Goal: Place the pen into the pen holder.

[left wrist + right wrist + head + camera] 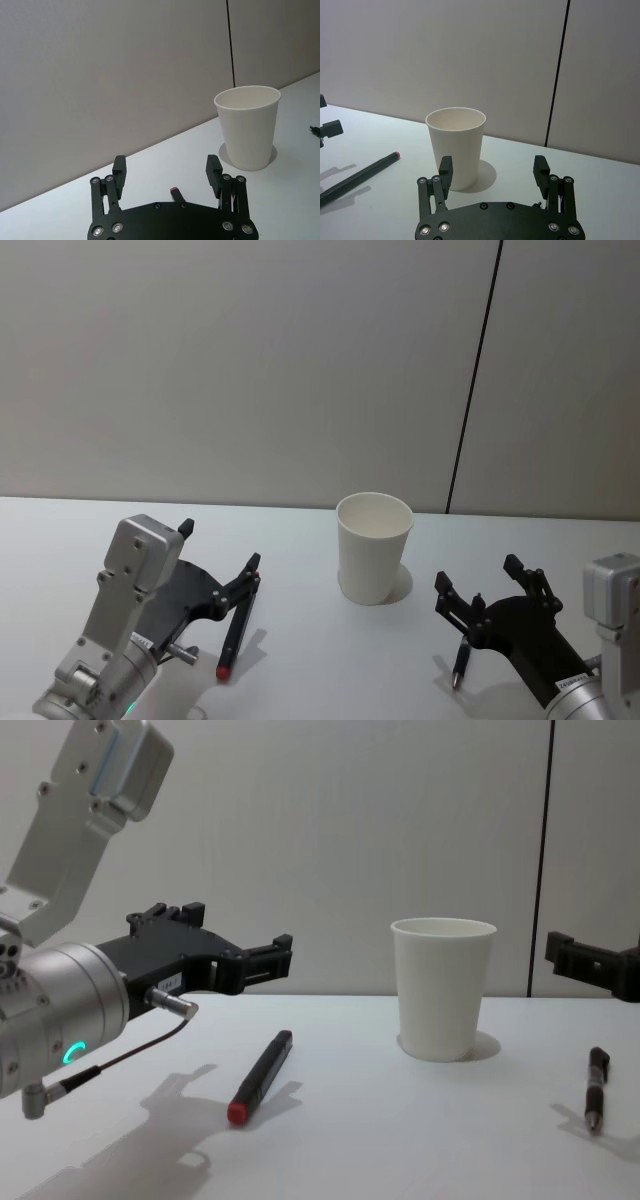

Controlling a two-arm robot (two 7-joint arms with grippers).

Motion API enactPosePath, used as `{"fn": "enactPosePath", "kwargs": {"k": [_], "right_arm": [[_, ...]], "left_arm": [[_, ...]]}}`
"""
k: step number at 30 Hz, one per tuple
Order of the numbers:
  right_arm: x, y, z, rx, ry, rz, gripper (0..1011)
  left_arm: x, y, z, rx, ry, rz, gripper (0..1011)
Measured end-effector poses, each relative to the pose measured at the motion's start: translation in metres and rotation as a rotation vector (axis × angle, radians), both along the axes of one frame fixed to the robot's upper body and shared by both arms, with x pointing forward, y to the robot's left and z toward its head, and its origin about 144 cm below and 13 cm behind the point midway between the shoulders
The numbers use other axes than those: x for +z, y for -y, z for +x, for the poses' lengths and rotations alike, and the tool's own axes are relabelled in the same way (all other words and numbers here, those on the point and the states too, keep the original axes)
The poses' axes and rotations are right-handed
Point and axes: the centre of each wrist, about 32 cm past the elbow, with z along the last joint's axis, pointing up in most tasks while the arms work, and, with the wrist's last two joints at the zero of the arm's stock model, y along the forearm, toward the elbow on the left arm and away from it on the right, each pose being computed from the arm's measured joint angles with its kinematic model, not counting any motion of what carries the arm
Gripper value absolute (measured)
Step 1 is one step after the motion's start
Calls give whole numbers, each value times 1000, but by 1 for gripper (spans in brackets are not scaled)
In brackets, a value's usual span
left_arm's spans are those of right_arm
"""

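The pen holder, a white paper cup (373, 550) (440, 990), stands upright at the table's middle. A black pen with a red end (233, 632) (260, 1076) (357, 175) lies on the table to its left. My left gripper (220, 545) (166, 165) (240, 935) hovers open just above that pen, holding nothing. Only the pen's red end (174, 191) peeks out below it in the left wrist view. A second black pen with a silver tip (461, 660) (596, 1085) lies to the right. Above it, my right gripper (477, 573) (493, 162) is open and empty, pointing at the cup (455, 150).
The white table (320, 660) runs back to a plain grey wall with a dark vertical seam (475, 390). Free surface lies in front of the cup and between the two pens.
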Motion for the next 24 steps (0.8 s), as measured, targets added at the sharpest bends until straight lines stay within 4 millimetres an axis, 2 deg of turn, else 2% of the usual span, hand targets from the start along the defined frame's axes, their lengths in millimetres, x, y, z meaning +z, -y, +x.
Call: {"fn": "enactPosePath", "kwargs": {"k": [12,24], "right_arm": [[0,4,-2,10,-5,4,1001],[-1,11,-15,11,-29,16,1001]], "left_arm": [[0,0,0,0,0,0,1002],[0,0,0,0,0,0,1002]]}}
